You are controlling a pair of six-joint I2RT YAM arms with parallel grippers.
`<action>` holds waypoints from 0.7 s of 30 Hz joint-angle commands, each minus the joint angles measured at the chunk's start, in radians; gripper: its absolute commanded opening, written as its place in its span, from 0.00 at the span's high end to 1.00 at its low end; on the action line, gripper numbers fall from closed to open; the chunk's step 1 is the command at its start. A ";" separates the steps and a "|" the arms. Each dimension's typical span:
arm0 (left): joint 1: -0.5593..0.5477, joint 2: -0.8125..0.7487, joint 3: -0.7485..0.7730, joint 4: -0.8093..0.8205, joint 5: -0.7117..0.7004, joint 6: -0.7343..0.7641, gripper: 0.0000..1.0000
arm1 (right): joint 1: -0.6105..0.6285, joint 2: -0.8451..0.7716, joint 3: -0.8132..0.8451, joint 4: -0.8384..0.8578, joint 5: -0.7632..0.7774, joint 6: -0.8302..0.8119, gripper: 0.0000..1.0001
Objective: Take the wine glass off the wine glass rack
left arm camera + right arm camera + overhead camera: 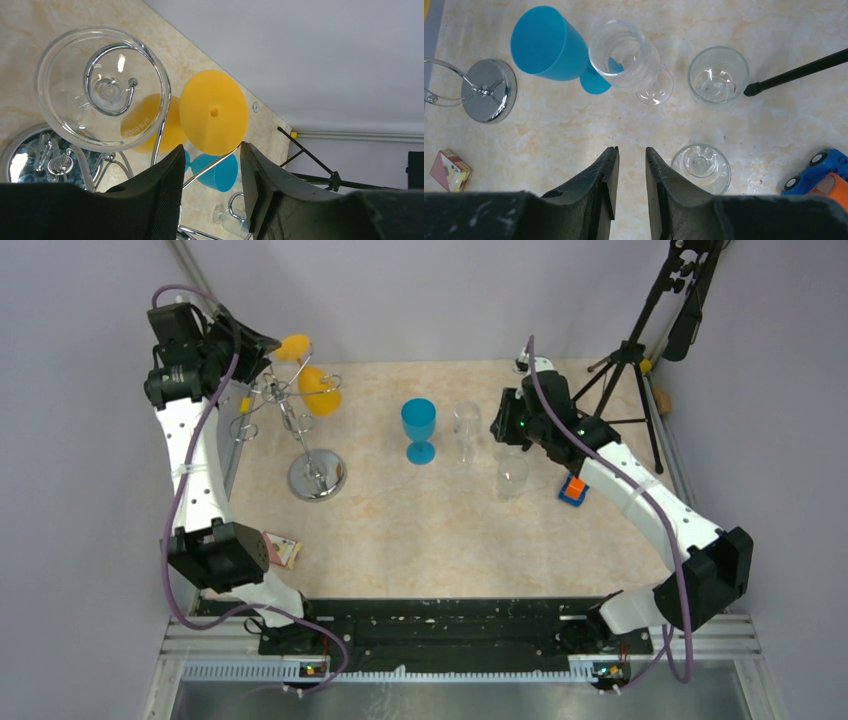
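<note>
- Left gripper (210, 150): jaws parted, empty, near the foot of the yellow plastic wine glass (213, 111).
- The glass hung inverted on the chrome wire wine glass rack (317, 477).
- Right gripper (630, 152): jaws slightly apart, gripping nothing.
- Blue plastic goblet (419, 428) and clear glass tumbler (718, 75) stood empty.

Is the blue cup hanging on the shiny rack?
No, the blue cup stands upright on the table, apart from the rack.
</note>
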 commanded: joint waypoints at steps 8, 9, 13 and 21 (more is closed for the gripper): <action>-0.001 0.030 -0.014 0.072 0.028 -0.053 0.51 | -0.001 -0.050 -0.042 0.039 0.029 0.016 0.72; -0.001 0.031 -0.015 0.072 0.026 -0.055 0.51 | -0.001 -0.052 -0.043 0.037 0.029 0.017 0.72; -0.001 0.050 -0.015 0.077 0.051 -0.078 0.51 | -0.001 -0.057 -0.046 0.034 0.026 0.019 0.72; -0.001 0.044 -0.107 0.210 0.111 -0.201 0.54 | -0.001 -0.086 -0.072 0.034 0.031 0.024 0.72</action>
